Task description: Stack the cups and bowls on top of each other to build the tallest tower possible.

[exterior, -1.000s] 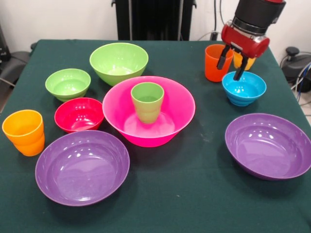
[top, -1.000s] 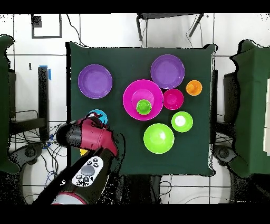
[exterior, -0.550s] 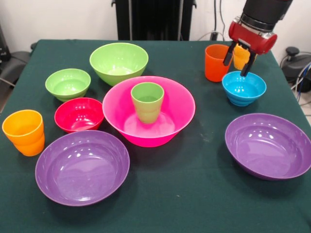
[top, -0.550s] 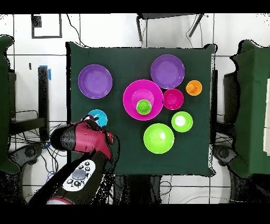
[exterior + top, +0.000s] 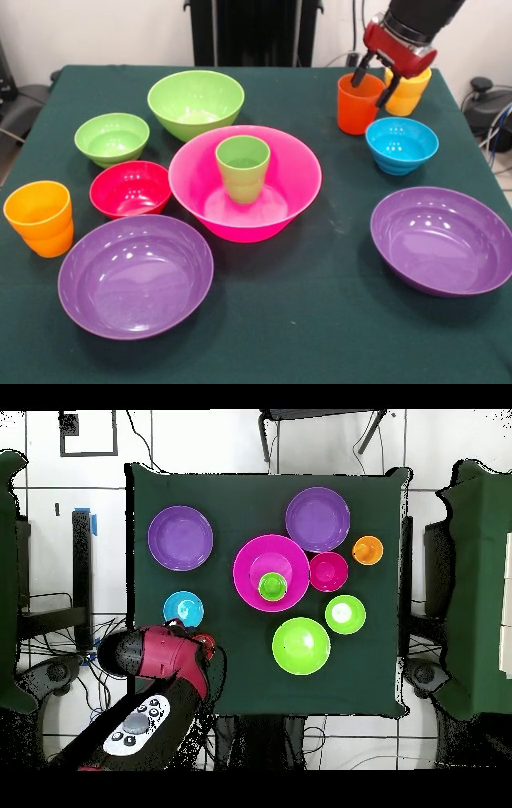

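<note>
Cups remain scattered: the green cup (image 5: 242, 166) stands alone in the hot-pink bowl (image 5: 298, 172) at the table's (image 5: 320, 320) centre, while the gripper (image 5: 373, 80) hangs empty, fingers apart, over the red-orange cup (image 5: 355, 104).

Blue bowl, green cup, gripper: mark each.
blue bowl (image 5: 402, 142), front view, inner floor.
green cup (image 5: 242, 166), front view, outer wall.
gripper (image 5: 373, 81), front view, midway between its open fingertips.

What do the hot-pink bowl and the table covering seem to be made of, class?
Hot-pink bowl: probably plastic, glossy; it shows bright highlights and a thin even rim. Table covering: looks like dark green cloth, matte, with no reflections and faint creases.
</note>
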